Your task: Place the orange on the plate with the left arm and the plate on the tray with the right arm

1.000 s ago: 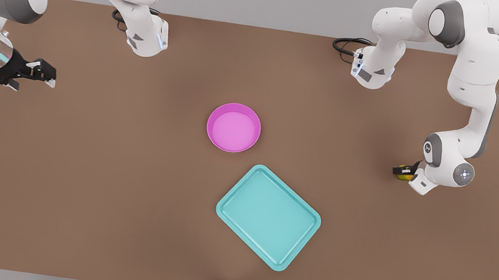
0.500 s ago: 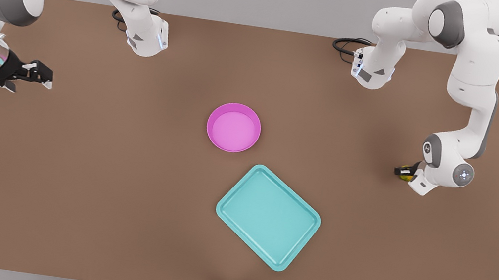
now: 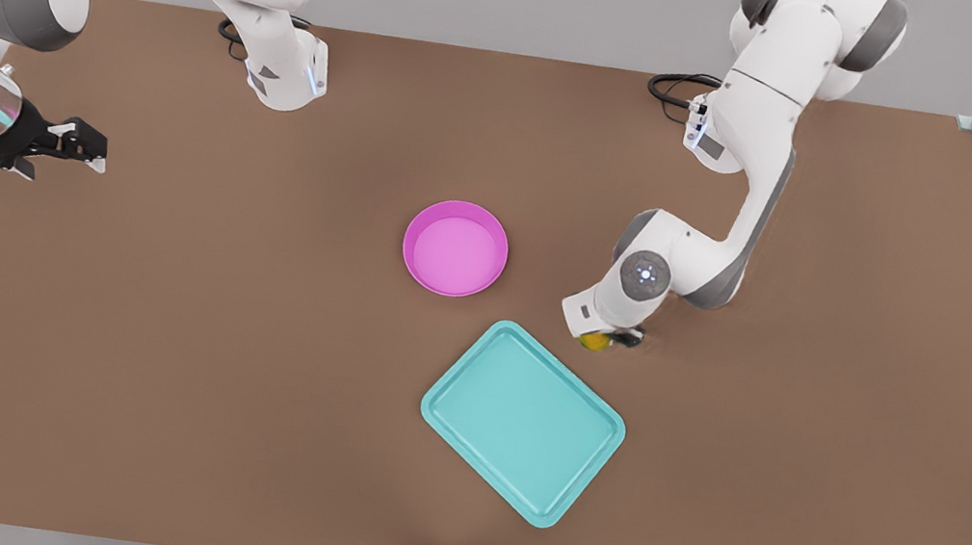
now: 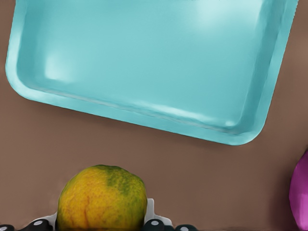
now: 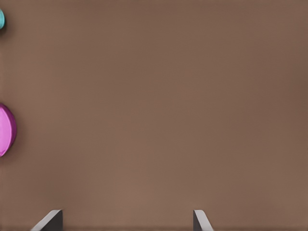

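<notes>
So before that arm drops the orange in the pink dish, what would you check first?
1. Orange gripped by the left gripper: ok, jaws shut on it.
2. Plate empty: ok.
3. Orange over the plate: not ok, it hangs beside the tray corner.
4. Right gripper out of the way: ok, waiting at the table edge, jaws open.
5. Tray free for the plate: ok.

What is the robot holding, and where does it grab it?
The left tool holds the orange by its two sides, above the table near the tray. The right tool waits open, holding nothing.
</notes>
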